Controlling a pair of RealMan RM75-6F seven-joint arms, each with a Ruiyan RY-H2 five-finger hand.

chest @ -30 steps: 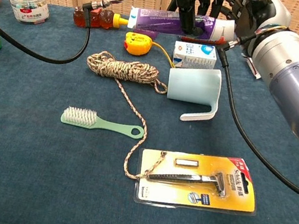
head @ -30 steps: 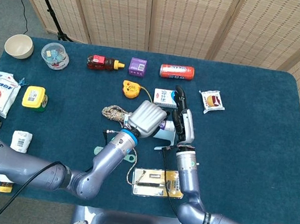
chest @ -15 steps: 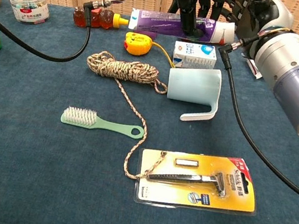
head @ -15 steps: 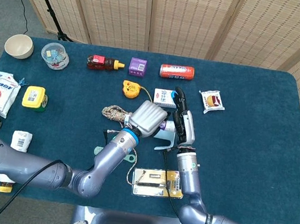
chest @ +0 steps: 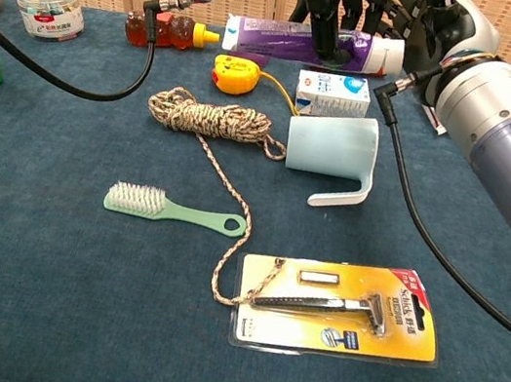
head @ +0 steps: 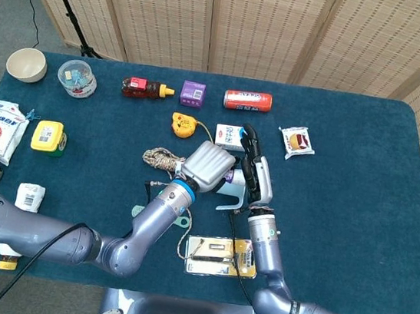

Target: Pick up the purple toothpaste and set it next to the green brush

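Clearly, the purple toothpaste (chest: 301, 43), white-capped, lay level at the chest view's top centre, gripped by left hand (chest: 340, 6); the head view hid it.

Purple toothpaste (chest: 282, 38) middle hidden, apparently behind robot hand (chest: 341, 13).

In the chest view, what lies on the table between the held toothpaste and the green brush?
The coiled rope, with its loose tail running down past the green brush. The toothpaste is held up above, in the left hand.
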